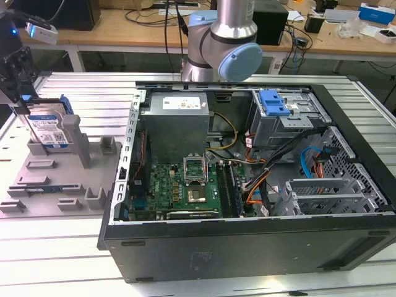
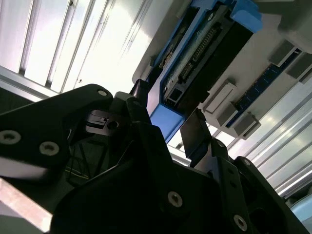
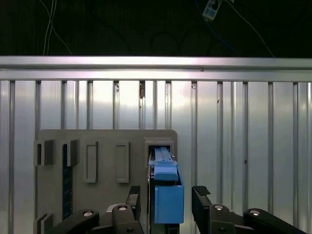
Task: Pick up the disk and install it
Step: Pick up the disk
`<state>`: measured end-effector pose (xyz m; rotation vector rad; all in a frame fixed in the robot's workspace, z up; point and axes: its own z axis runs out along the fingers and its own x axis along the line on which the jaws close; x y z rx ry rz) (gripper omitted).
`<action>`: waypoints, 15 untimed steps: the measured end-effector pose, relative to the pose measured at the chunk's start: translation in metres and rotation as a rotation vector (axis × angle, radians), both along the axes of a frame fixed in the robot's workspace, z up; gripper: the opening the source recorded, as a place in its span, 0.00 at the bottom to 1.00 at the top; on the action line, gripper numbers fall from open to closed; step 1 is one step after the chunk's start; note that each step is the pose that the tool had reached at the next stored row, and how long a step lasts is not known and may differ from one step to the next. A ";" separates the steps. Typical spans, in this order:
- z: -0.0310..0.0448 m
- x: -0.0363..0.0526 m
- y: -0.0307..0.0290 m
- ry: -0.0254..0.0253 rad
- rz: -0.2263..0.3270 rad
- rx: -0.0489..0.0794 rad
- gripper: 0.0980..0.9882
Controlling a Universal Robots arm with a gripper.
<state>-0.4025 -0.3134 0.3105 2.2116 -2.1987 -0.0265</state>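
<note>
- Silver rectangular hard drive, the disk (image 1: 48, 127), with a white-and-blue label and a bright blue plastic frame, is standing on edge in a slot of the grey plastic holder block (image 1: 62, 179).
- Black gripper (image 3: 167, 193) is hanging over the disk's upper end, its fingers (image 3: 201, 195) spread and straddling the blue frame, with a gap showing on each side in the first wrist view.
- Holder block is resting on the ribbed aluminium table (image 1: 55, 247), to the exterior view's left of the open black computer case (image 1: 247, 250).
</note>
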 end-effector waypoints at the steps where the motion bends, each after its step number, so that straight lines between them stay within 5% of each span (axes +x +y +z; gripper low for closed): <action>1: -0.0006 0.0000 0.0000 0.0000 0.000 0.000 0.50; 11: -0.0088 -0.0005 0.0000 0.0000 0.000 -0.001 0.50; 15: -0.0116 -0.0007 0.0000 0.0001 0.000 -0.002 0.33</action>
